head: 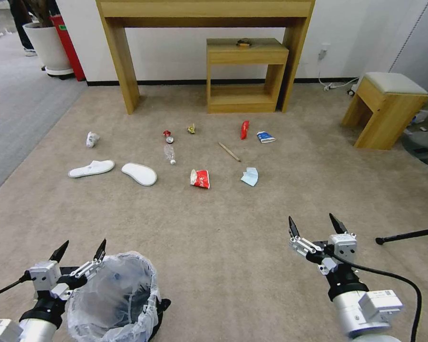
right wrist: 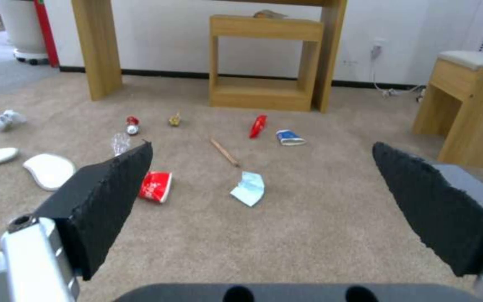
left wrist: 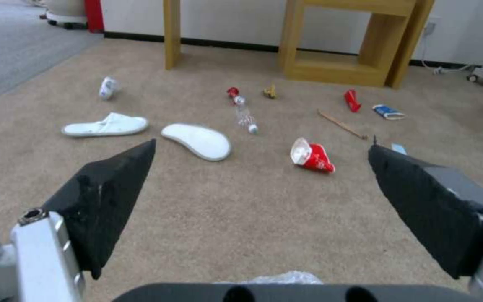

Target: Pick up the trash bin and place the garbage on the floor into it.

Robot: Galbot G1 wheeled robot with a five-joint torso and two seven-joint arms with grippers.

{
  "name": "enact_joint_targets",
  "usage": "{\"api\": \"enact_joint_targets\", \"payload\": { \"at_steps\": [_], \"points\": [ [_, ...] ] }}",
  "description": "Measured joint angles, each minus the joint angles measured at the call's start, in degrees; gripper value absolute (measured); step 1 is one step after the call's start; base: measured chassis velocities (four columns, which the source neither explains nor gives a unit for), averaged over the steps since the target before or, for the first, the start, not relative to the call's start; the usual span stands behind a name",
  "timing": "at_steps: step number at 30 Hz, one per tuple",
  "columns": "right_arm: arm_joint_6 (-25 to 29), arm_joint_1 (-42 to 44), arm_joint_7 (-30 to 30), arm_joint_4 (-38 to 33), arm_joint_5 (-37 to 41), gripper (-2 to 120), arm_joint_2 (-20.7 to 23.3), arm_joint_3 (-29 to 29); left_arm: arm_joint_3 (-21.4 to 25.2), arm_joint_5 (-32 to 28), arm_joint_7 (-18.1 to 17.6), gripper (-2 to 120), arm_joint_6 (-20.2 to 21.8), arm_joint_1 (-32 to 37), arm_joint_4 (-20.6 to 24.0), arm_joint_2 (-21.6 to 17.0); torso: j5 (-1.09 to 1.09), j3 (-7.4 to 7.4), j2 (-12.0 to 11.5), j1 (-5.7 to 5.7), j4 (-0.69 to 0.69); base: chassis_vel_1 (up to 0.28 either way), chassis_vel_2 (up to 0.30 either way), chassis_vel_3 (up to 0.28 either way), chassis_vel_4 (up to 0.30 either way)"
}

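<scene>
Head view had your left gripper (head: 81, 251) spread wide, empty, at the bag-lined trash bin's (head: 114, 297) 10 o'clock; I'd pinch the rim. Right gripper (head: 315, 227) hung open too.

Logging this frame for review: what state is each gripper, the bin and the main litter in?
left gripper: open, empty, beside the bin
right gripper: open, empty, above carpet
trash bin: upright on the floor, bag-lined
slippers: two, apart, one sole-up
clear bottle: lying down
red-white cup: on its side
light-blue mask: crumpled, flat
</scene>
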State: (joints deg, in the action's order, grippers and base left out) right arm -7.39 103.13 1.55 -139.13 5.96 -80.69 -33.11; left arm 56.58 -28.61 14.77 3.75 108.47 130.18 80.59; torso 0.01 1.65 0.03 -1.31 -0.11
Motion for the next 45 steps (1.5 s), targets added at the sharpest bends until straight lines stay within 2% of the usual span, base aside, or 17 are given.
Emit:
{"api": "enact_joint_targets", "payload": {
  "at_steps": [3, 6, 7, 10, 11, 13, 14, 15, 18, 19, 22, 27, 35, 45],
  "points": [
    [-0.04, -0.15, 0.04, 0.05, 0.0, 100, 0.01, 0.07, 0.01, -0.11, -0.04, 100, 0.22, -0.05, 0.0, 0.01, 0.0, 0.0, 0.0, 0.0, 0.0, 0.0, 0.0, 0.0, 0.0],
    [-0.12, -0.32, 0.12, 0.36, 0.0, 100, 0.02, 0.11, 0.71, -0.13, -1.15, 100, 4.15, -0.06, -1.12, -0.44, 0.0, 0.0, 0.0, 0.0, 0.0, 0.0, 0.0, 0.0, 0.0],
    [-0.12, -0.32, 0.12, 0.36, 0.0, 100, 0.02, 0.11, 0.71, -0.13, -1.15, 100, 4.15, -0.06, -1.12, -0.44, 0.0, 0.0, 0.0, 0.0, 0.0, 0.0, 0.0, 0.0, 0.0],
    [-0.13, -0.45, 0.32, 0.76, 0.05, 100, 0.02, -0.03, 2.62, -0.14, -1.63, 100, 8.96, 1.02, -4.9, -3.43, -0.01, 0.0, 0.0, 0.0, 0.01, 0.0, 0.0, 0.0, 0.0],
    [-0.13, -0.45, 0.32, 0.76, 0.05, 100, 0.02, -0.03, 2.62, -0.14, -1.63, 100, 8.96, 1.02, -4.9, -3.43, -0.01, 0.0, 0.0, 0.0, 0.01, 0.0, 0.0, 0.0, 0.0],
    [-0.1, -0.42, 0.62, 1.16, 0.19, 100, 0.01, -0.13, 3.87, -0.32, -3.18, 100, 13.67, 1.71, -6.03, -5.29, -0.01, 0.0, 0.0, 0.0, 0.0, 0.0, 0.0, 0.0, 0.0],
    [-0.01, -0.32, 0.73, 1.53, 0.21, 100, -0.04, -0.15, 4.48, -0.63, -4.31, 100, 17.68, 1.91, -6.29, -6.19, 0.0, 0.0, 0.0, 0.0, 0.01, 0.0, 0.0, 0.0, 0.0],
    [-0.01, -0.32, 0.73, 1.53, 0.21, 100, -0.04, -0.15, 4.48, -0.63, -4.31, 100, 17.68, 1.91, -6.29, -6.19, 0.0, 0.0, 0.0, 0.0, 0.01, 0.0, 0.0, 0.0, 0.0],
    [0.39, -0.23, 0.92, 2.41, 0.21, 100, -0.23, -0.01, 4.87, -0.63, -6.48, 100, 25.16, 1.86, -6.12, -7.63, -0.01, 0.0, 0.0, 0.0, 0.0, 0.0, 0.0, 0.0, 0.0],
    [0.39, -0.23, 0.92, 2.41, 0.21, 100, -0.23, -0.01, 4.87, -0.63, -6.48, 100, 25.16, 1.86, -6.12, -7.63, -0.01, 0.0, 0.0, 0.0, 0.0, 0.0, 0.0, 0.0, 0.0],
    [0.68, -0.22, 1.32, 3.25, 0.4, 100, -0.25, -0.08, 4.73, -0.44, -6.87, 100, 33.35, 1.65, -4.38, -8.59, 0.01, 0.0, 0.0, 0.0, 0.0, 0.0, 0.0, 0.0, 0.0],
    [1.11, -0.25, 1.69, 3.8, 0.89, 100, -0.24, -0.52, 3.21, 1.22, -7.23, 100, 37.99, -0.11, -4.04, -9.17, 0.0, 0.0, 0.0, 0.0, 0.0, 0.0, 0.0, 0.0, 0.0],
    [2.23, 0.33, 2.56, 4.53, 1.05, 100, -0.27, -0.63, 1.15, 2.92, -7.62, 100, 39.06, -4.12, -5.31, -9.72, 0.0, 0.0, 0.0, 0.0, -0.01, 0.0, 0.0, 0.0, 0.0],
    [2.61, 0.91, 3.3, 4.52, 1.14, 100, -0.27, -0.66, 0.35, 4.02, -6.79, 100, 38.72, -4.82, -8.86, -10.15, 0.0, 0.0, 0.0, 0.0, 0.0, 0.0, 0.0, 0.0, 0.0]
  ]
}}
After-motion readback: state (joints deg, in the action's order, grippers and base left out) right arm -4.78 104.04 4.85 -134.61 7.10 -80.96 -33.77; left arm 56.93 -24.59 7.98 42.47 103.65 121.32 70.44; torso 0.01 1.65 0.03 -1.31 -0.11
